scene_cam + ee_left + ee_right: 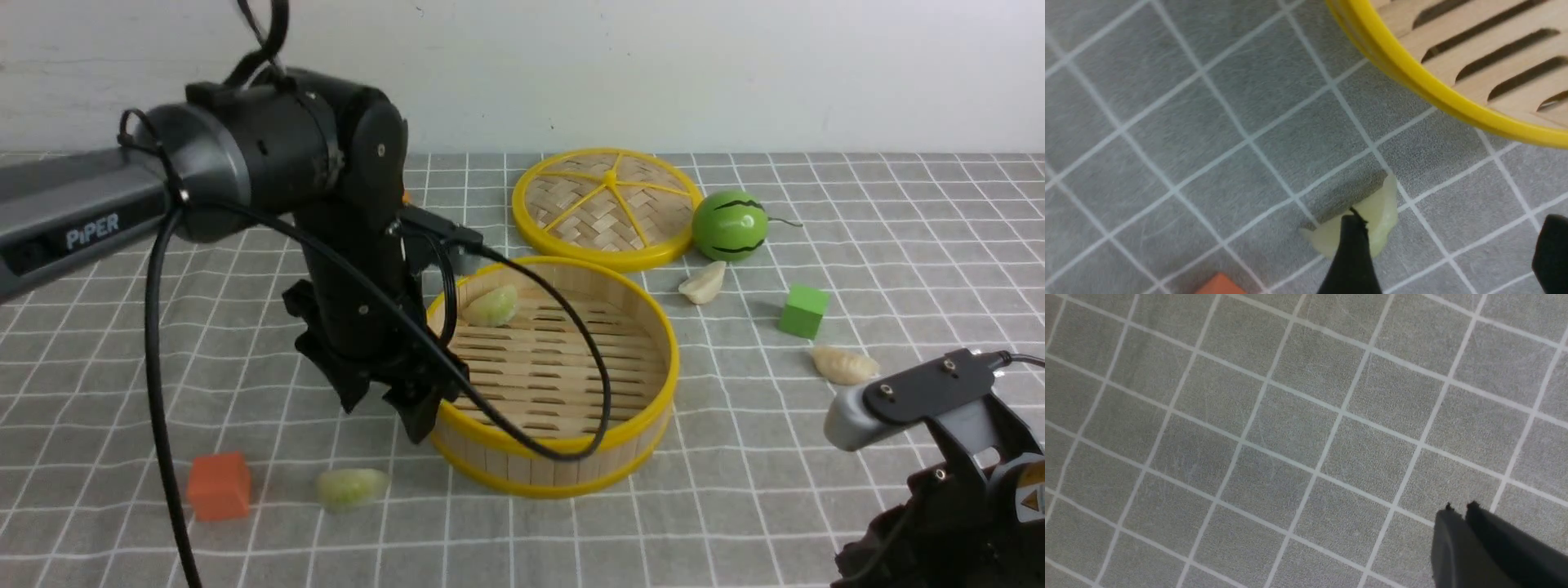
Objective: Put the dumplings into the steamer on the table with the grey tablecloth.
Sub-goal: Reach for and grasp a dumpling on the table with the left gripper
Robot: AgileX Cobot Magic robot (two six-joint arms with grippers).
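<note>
Right gripper (1458, 508), nearest the lens, is clenched on nothing above bare cloth (1290, 428), well apart from everything.

Dumplings: one green (492, 305) is already in the steamer (588, 282), at the far wall. The 2nd green (353, 487) lies on the cloth below the left gripper (388, 412), on its near side. In the wrist view it (1372, 228) sits partly behind one finger, not centred in the gap. Left gripper (1449, 253) has its fingers spread wide, holding nothing. Two cream ones (704, 282) (845, 364) lie beyond the steamer, far from the left gripper and closer to the right arm.

Risks, as I judge them:
- A straight drop prob. lands a fingertip on the dumpling, which squashes it or flicks it off. Needs a sideways shift first.
- It looks slick and rounded, so it may squirt out on closing.
- Steamer is just beside the gripper; can't tell if touching. A bump could shove it.
- Cable (604, 384) loops over the rim and could snag or drag.
- Orange cube (218, 486) is near the dumpling, on the side away from the steamer; a wrong grab is possible.

Surface: grey cloth w/ a white grid, slightly wrinkled, which may bunch under a low finger. Beyond the steamer are the lid (608, 208), a toy melon (729, 225) and a green cube (803, 310). Plain white wall (735, 73) behind.
</note>
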